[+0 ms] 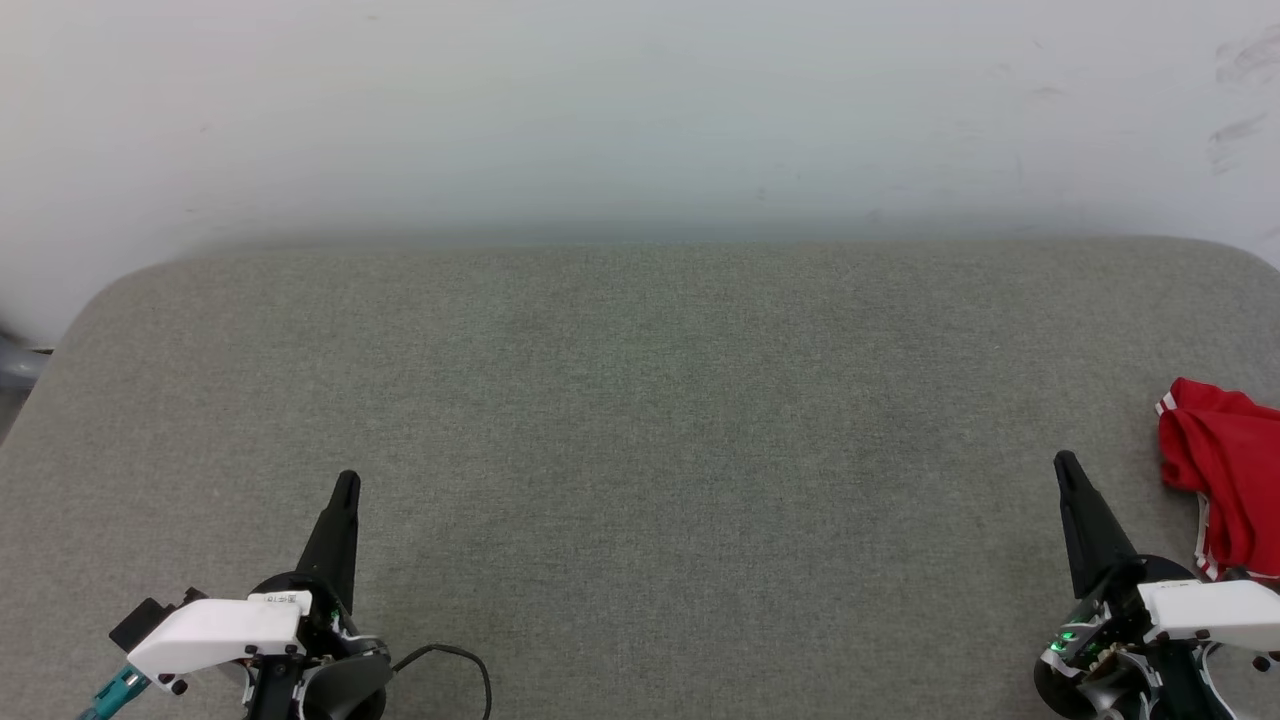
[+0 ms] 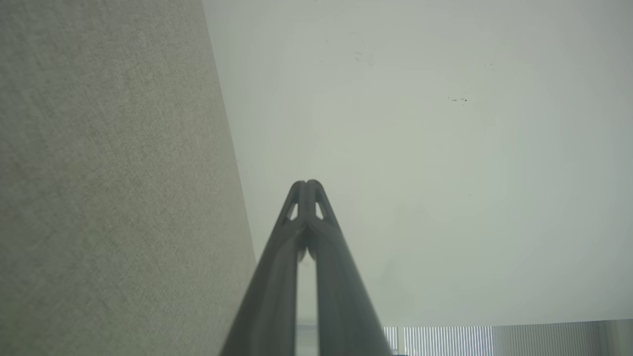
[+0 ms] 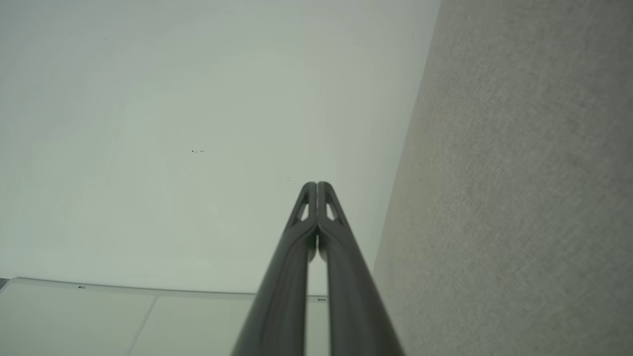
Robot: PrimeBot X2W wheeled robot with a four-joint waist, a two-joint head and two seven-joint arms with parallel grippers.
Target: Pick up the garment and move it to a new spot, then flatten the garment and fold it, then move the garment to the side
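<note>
Grippers first: your left gripper (image 1: 347, 482) sits low on the left and your right gripper (image 1: 1066, 464) low on the right, both pinched tight with nothing in them. Just beside the right one, the garment (image 1: 1228, 465) lies bunched up on the grey padded surface (image 1: 640, 400), cut off by the head view's right edge. Pale wall (image 1: 640, 110) stands behind.

Grey fabric pad (image 1: 640, 400) spreads wide, corners rounded at 10 and 2 o'clock; pale wall (image 1: 640, 100) stands behind it at 12; dark scuffs (image 1: 1240, 130) mark it at 2; left wrist view has ribbed slats (image 2: 445, 338) at 5; right wrist view, pale panels (image 3: 99, 321) at 7.
</note>
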